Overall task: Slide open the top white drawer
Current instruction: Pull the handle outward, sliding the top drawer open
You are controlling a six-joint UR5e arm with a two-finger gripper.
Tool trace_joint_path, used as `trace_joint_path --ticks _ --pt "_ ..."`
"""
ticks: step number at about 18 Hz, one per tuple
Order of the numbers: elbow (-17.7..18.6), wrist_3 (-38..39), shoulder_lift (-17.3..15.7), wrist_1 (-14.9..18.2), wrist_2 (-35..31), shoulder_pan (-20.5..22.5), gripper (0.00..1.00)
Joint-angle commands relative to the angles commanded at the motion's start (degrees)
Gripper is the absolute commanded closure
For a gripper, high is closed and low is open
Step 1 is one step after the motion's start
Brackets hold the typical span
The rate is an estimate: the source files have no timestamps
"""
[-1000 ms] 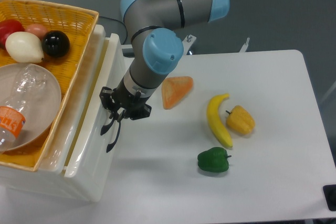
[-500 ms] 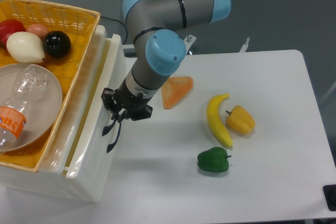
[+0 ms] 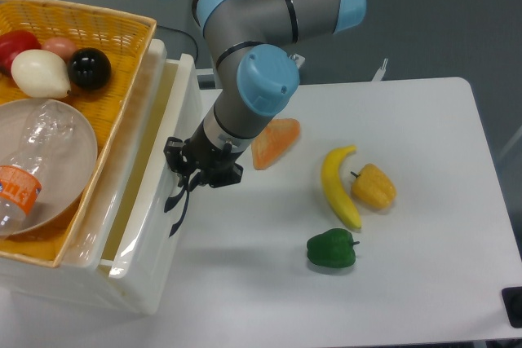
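Nearest the camera, at the lower left, stands the white cabinet point(image 3: 122, 299), its corner short of the front edge of the white tabletop point(image 3: 391, 283). The top white drawer point(image 3: 159, 193) is pulled partway out toward the right — a gap shows between its front panel and the cabinet body, with the yellowish inside visible. Its curved black handle point(image 3: 176, 209) sits on the flat front, and the claw point(image 3: 189, 178) is closed on the upper end of that handle, the grey-and-blue arm point(image 3: 261, 79) slanting up and back from it.

To the right on the tabletop lie a green pepper point(image 3: 332, 249), then a banana point(image 3: 338, 185) just beside a yellow pepper point(image 3: 373, 186), and farther back an orange wedge point(image 3: 273, 143) partly hidden by the arm.

On top of the cabinet rests the yellow wicker basket point(image 3: 122, 38) — in it a clear plastic bottle point(image 3: 24, 177) lying on a pale plate point(image 3: 73, 152), and behind these a cream-coloured fruit point(image 3: 37, 72), a black ball point(image 3: 87, 68), a red piece point(image 3: 15, 45) and a pinkish piece point(image 3: 57, 46).
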State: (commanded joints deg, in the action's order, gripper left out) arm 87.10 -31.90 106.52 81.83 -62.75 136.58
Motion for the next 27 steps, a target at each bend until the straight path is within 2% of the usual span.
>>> trace_joint_path --ticks 27 --pt "-0.53 -1.49 0.18 -0.09 0.00 4.04 0.76"
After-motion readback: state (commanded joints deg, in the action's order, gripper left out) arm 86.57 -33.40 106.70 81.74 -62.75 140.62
